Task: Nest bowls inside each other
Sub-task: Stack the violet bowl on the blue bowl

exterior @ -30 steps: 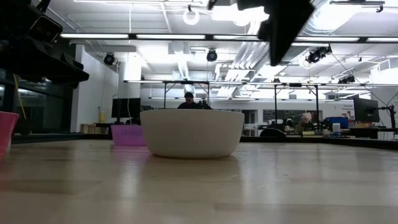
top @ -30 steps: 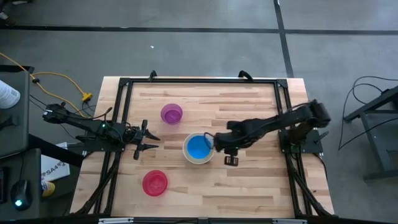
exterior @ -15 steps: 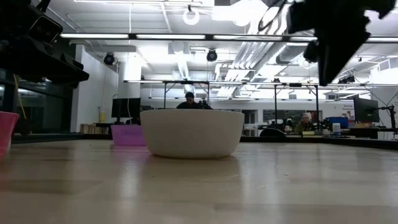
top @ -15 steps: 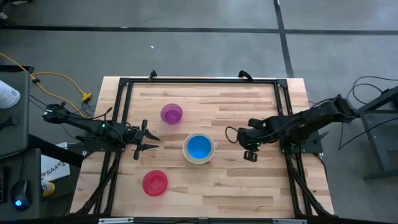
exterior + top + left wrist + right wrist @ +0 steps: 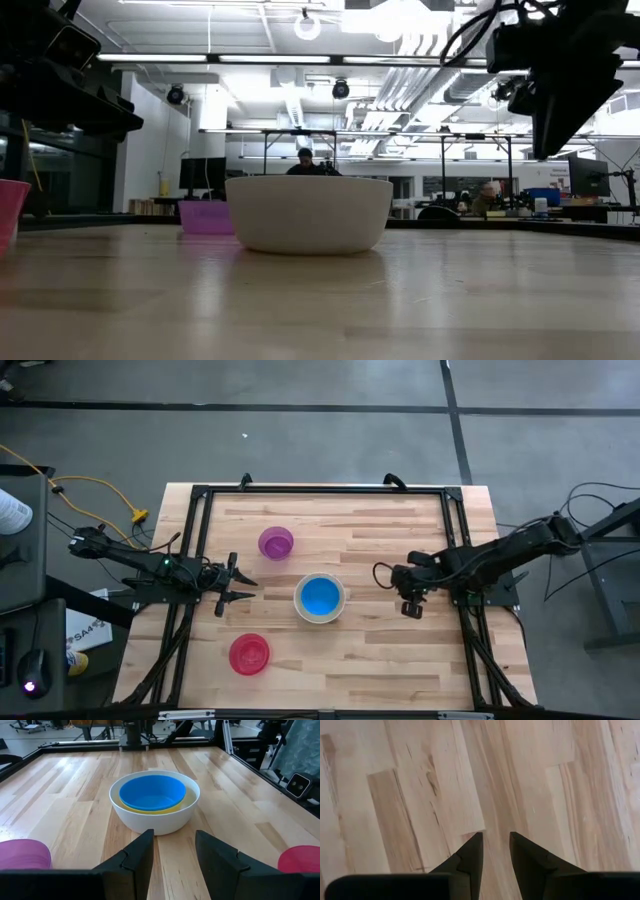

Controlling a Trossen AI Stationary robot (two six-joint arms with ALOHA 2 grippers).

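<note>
While no readable writing is showing on the tabletop, the left gripper (image 5: 243,589) and right gripper (image 5: 409,608) are hanging parted and empty beside the white bowl (image 5: 321,598).

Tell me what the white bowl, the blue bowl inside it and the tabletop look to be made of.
Round white bowl: probably plastic, smooth, opaque, with a soft sheen and an even moulded rim. Small round blue bowl, nested in it over a yellow bowl: likely the same plastic, uniform saturated colour, smooth surface. Pale plank tabletop: wood, with visible grain, knots and board seams, and a slight satin finish.
</note>
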